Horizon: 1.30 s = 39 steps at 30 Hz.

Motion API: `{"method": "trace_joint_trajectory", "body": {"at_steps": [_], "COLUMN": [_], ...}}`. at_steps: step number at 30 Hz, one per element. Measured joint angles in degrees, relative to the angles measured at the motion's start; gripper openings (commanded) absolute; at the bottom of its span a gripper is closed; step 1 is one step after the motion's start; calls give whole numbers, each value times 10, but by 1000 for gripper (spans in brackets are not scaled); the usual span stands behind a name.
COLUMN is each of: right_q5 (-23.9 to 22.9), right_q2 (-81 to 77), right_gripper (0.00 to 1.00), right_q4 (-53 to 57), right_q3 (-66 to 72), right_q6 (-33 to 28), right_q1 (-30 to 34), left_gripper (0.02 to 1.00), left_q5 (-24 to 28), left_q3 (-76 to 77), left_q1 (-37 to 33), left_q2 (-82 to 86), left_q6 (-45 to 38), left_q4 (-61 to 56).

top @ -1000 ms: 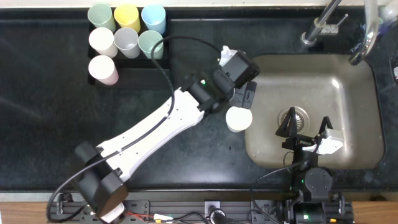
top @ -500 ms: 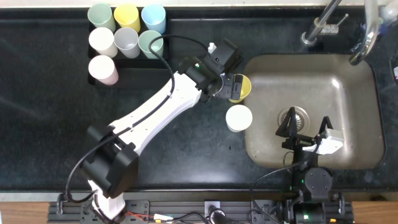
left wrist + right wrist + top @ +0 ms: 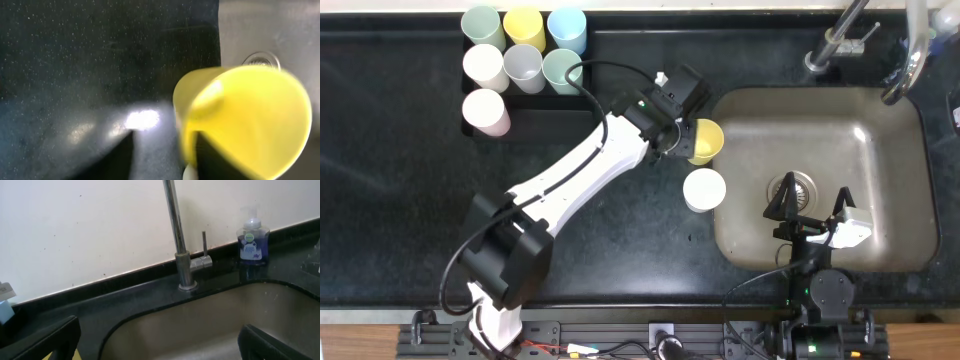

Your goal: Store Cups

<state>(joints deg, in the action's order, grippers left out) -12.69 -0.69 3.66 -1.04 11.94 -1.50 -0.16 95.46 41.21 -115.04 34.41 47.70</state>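
1. we see the left gripper (image 3: pixel 688 140) with its fingers closing on the yellow cup (image 3: pixel 706 142), at the edge of the tabletop (image 3: pixel 620 260) beside the sink (image 3: pixel 880 120).
2. the cup is upright, its mouth facing up.
3. the right gripper (image 3: pixel 810 205) hangs over the sink, its fingers spread apart.

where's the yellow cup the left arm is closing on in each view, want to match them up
top view: yellow cup at the left pincer, over the sink's left rim.
left wrist view: yellow cup close up, mouth toward the camera, sink behind it.
right wrist view: possibly the yellow sliver beside the dark finger; too little to be sure.
shared landmark: the sink.
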Motion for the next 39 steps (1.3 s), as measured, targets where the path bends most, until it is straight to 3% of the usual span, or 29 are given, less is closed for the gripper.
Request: {"method": "trace_joint_trajectory", "body": {"at_steps": [15,20,27,39], "right_q5": [0,0,0,0], "right_q2": [0,0,0,0], "right_gripper": [996,998,996,998], "right_q4": [0,0,0,0], "right_q3": [0,0,0,0], "right_q6": [0,0,0,0], "right_q1": [0,0,0,0], "left_gripper": [38,36,38,36], "left_q5": [12,7,12,-1], "left_q3": [-2,-5,3,-29], "left_q1": [-30,-129,-344,-409], "left_q2": [16,127,240,200], "left_q6": [0,22,62,81], "left_q4": [7,110,221,175]}}
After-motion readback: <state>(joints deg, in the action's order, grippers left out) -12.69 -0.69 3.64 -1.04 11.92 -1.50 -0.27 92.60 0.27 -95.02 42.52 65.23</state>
